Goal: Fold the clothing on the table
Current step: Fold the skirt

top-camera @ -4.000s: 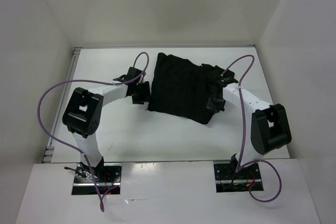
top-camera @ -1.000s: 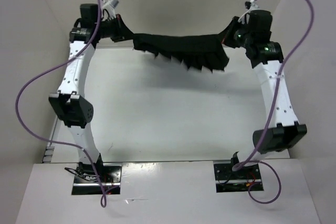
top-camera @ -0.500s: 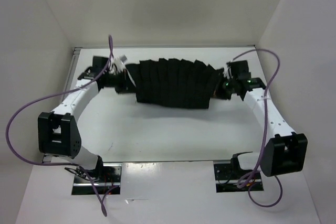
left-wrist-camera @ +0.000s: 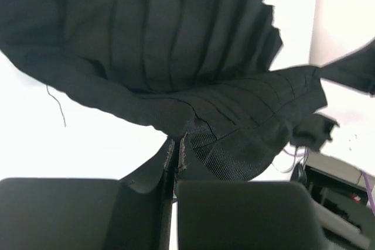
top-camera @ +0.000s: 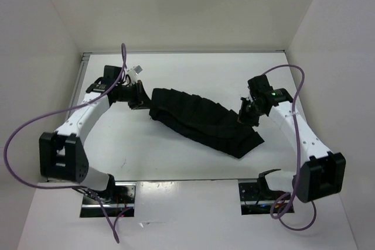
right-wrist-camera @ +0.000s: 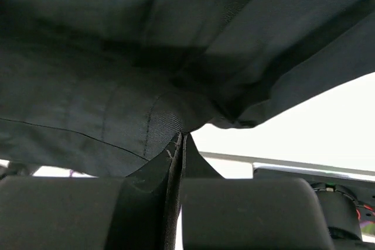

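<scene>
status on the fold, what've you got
Left gripper shut on one end of the clothing, right gripper shut on the other. Fabric strung between them in a bunched diagonal band, low over the table. Nothing else in the way.

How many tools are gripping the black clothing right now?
2. The left tool is shut on the left end of the clothing; the right tool is shut on its right end.

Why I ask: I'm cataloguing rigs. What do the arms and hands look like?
The left arm and right arm have white tube links with bulky black joint housings. Each carries a loose purple cable. The left hand and right hand are black, with flat dark fingers. A small green light glows near the right wrist.
</scene>
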You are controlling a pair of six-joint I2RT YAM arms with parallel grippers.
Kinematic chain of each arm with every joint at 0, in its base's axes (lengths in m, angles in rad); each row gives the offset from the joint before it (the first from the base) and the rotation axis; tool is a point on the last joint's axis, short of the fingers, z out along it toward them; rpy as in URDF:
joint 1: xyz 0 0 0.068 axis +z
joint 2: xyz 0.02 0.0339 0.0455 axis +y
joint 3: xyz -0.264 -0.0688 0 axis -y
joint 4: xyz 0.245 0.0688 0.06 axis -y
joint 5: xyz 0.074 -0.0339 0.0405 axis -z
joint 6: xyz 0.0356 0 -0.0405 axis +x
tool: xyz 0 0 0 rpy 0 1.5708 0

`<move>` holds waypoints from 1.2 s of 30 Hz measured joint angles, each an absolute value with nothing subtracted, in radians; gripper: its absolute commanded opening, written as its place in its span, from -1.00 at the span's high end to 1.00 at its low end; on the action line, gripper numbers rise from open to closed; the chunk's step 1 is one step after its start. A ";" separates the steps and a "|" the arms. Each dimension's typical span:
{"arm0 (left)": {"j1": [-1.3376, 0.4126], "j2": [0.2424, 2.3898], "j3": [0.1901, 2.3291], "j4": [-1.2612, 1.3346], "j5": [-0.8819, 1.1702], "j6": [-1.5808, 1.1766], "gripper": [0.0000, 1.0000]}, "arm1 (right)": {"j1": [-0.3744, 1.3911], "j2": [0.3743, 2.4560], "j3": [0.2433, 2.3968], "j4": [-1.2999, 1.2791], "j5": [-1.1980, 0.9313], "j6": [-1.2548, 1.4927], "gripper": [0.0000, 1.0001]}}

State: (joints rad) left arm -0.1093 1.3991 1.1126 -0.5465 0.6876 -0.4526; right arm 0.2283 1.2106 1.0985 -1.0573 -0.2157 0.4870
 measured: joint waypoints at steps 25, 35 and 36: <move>-0.172 2.145 1.696 -0.298 0.664 -0.599 -0.34 | 0.228 1.385 1.054 -0.936 -0.048 0.627 1.00; -0.173 2.166 1.825 -0.257 0.630 -0.636 -0.39 | 0.144 1.353 1.089 -0.928 0.060 0.721 0.26; -0.173 2.166 1.832 -0.257 0.623 -0.636 -0.39 | 0.131 1.341 1.108 -0.925 0.075 0.738 0.26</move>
